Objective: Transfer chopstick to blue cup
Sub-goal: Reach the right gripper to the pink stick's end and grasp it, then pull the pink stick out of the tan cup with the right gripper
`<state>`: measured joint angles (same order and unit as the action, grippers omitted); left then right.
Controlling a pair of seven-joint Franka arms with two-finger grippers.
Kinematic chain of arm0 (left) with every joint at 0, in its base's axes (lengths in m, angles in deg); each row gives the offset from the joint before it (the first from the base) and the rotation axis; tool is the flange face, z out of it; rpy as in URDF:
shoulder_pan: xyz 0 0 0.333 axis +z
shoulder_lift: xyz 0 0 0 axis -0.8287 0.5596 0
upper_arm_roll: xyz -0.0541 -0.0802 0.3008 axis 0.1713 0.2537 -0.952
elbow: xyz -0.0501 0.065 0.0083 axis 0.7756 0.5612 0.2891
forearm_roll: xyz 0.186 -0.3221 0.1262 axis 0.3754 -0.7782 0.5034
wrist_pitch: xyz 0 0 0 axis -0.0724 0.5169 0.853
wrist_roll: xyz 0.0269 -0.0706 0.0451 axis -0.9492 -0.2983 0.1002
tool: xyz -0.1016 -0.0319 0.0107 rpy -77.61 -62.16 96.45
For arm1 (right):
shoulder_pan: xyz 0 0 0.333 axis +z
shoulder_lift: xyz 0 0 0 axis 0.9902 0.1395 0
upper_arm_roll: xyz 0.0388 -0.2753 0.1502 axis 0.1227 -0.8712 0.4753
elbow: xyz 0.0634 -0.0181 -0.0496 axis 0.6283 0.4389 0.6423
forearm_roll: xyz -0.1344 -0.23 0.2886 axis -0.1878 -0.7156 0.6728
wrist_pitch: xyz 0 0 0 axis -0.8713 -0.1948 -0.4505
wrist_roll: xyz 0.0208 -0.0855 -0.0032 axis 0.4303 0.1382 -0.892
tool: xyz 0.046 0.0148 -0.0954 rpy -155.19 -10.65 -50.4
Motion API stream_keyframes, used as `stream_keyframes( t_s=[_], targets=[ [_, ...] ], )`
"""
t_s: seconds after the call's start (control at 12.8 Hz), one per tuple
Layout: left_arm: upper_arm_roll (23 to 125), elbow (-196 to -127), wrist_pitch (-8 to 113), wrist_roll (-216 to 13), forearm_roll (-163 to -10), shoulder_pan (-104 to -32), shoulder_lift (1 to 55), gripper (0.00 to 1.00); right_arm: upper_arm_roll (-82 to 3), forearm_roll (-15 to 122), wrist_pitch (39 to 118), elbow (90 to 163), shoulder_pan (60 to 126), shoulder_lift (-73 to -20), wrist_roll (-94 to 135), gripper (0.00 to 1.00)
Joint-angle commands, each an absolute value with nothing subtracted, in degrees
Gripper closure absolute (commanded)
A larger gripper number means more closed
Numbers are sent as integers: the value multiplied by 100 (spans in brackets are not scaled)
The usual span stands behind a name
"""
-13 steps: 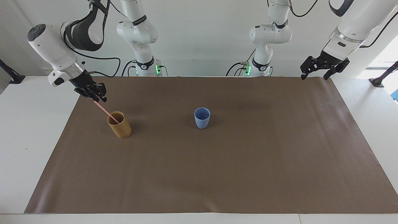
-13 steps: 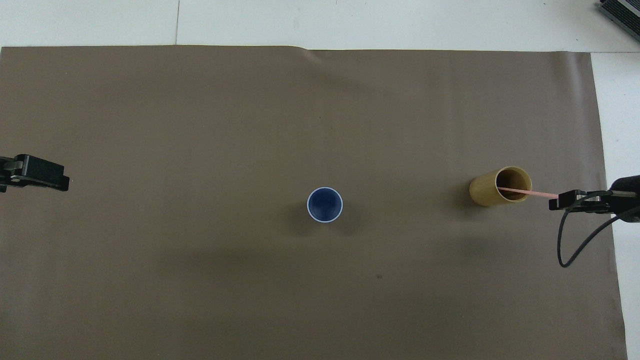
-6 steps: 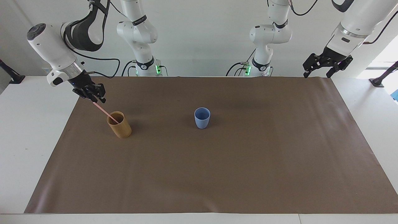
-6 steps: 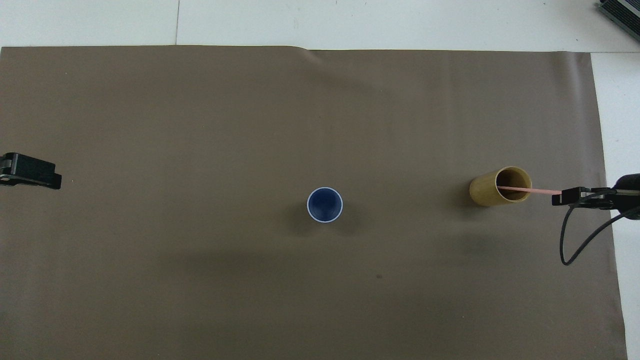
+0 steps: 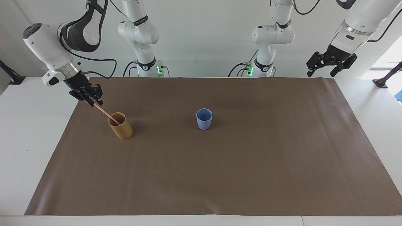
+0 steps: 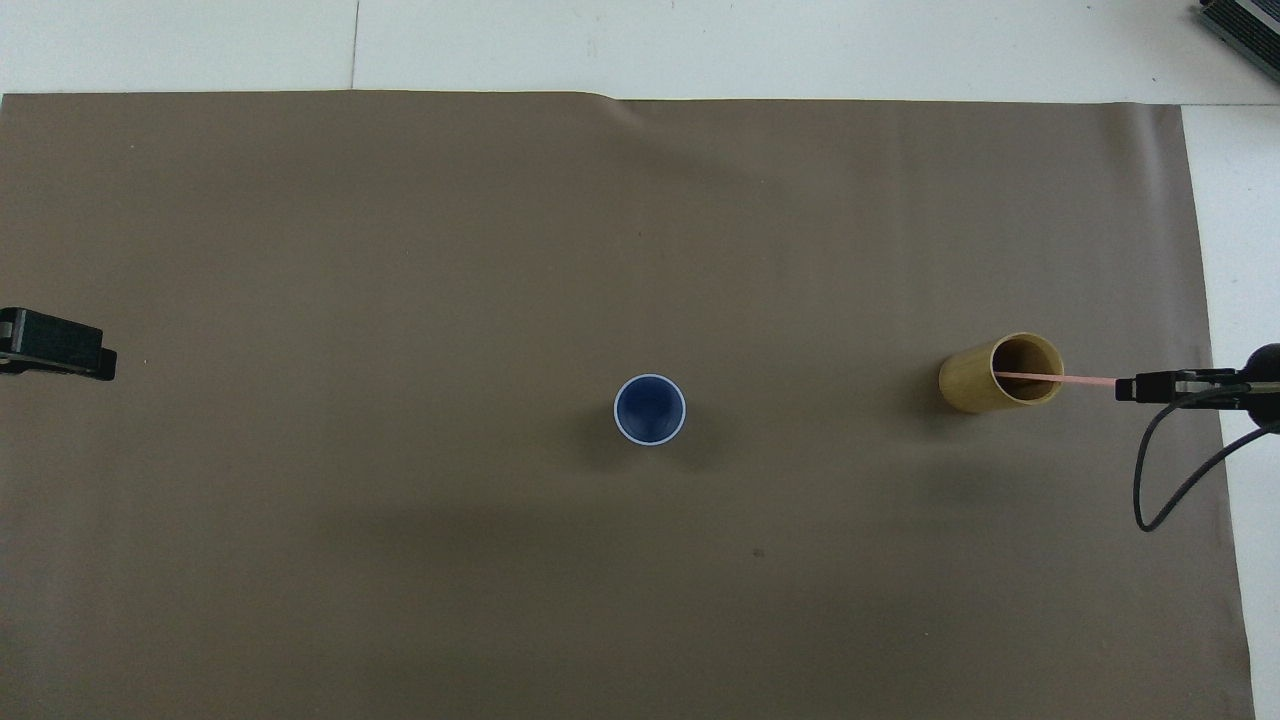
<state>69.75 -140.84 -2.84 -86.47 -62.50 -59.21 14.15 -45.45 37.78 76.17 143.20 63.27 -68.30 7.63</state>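
A thin pink chopstick (image 5: 105,113) (image 6: 1065,379) leans out of a tan cylindrical cup (image 5: 122,129) (image 6: 968,383), its lower end hidden inside. My right gripper (image 5: 95,104) (image 6: 1122,388) is part open at the stick's upper end, over the mat's edge at the right arm's end of the table. The blue cup (image 5: 204,120) (image 6: 650,409) stands upright near the middle of the mat, with nothing showing in it. My left gripper (image 5: 321,74) (image 6: 100,362) hangs open and holds nothing, raised over the left arm's end of the table.
A brown mat (image 5: 251,163) (image 6: 400,250) covers most of the white table. The tan cup stands beside the blue cup, toward the right arm's end. A black cable (image 6: 1150,490) loops down from the right gripper.
My right gripper has barely moved, and the chopstick sticks out of the tan cup about as much as before. The left gripper has risen and drawn back a little.
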Motion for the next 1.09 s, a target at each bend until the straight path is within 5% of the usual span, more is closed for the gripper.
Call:
stream_keyframes(
  t_s=[0.0, 0.08, 0.23, 0.7, 1.01],
  targets=[
    [7028, -14048, -412, -8603, -6277, -5834, 1378, 0, -4513, 4109, 7709, 14416, 6238, -6874, 550, 61],
    [7028, -14048, -412, -8612, -6277, -5834, 1378, 0, -4513, 4259, 7709, 14416, 6238, -6874, 550, 82],
    [7028, -14048, -412, -8603, -6277, -5834, 1378, 0, -4513, 4330, 7718, 14407, 6230, -6874, 550, 96],
    [7064, -14022, -421, -8603, -6260, -5826, 1370, 0, -4504, 4752, 7281, 14048, 6308, -7005, 690, 99],
    [7072, -14022, -421, -8603, -6260, -5834, 1370, 0, -4232, 3955, 6042, 12820, 6649, -7164, 2022, 99]
  ],
)
